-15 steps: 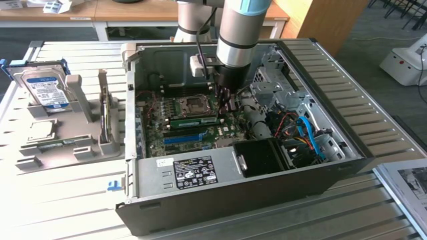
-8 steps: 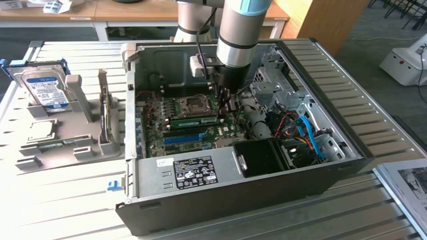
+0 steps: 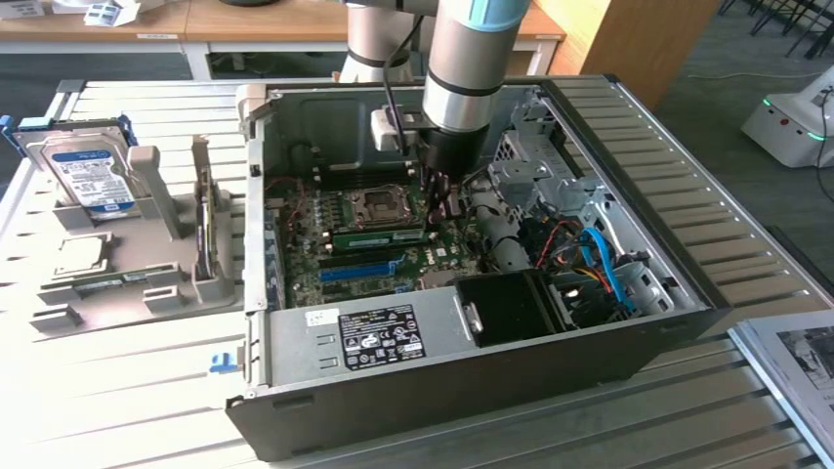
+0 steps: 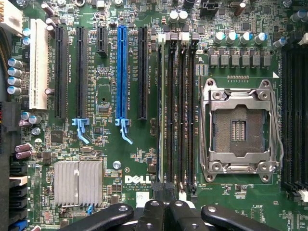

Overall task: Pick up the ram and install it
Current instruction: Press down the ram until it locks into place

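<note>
The gripper is closed and sits low inside the open case, directly above the motherboard. In the wrist view the closed fingers meet over one end of the memory slots. The ram lies seated flat in a slot just beside the gripper tip, next to the CPU socket. The blue slot runs parallel nearby. On the table, at the exterior view's left, a hard drive stands in a holder.
</note>
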{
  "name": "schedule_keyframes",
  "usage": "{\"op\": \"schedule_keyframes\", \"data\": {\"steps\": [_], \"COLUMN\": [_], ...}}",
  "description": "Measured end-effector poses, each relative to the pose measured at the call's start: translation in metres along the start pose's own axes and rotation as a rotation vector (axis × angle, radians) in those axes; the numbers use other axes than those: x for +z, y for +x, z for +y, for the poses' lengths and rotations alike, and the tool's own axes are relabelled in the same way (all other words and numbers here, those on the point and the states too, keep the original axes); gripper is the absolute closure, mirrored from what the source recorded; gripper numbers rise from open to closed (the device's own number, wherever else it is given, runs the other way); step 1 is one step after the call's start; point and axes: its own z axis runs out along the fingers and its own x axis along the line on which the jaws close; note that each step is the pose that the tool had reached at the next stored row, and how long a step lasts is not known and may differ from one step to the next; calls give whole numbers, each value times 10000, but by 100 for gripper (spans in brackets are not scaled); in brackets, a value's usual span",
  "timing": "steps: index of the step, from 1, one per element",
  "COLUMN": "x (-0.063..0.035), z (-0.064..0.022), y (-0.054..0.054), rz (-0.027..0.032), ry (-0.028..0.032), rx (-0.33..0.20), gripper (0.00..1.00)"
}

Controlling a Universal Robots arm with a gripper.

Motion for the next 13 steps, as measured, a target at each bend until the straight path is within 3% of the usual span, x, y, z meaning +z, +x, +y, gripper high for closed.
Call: {"op": "schedule_keyframes", "data": {"steps": [13], "x": [-60], "z": [1], "y": [1], "rz": [0], "ry": [-41], "rx": [0], "gripper": [90]}}
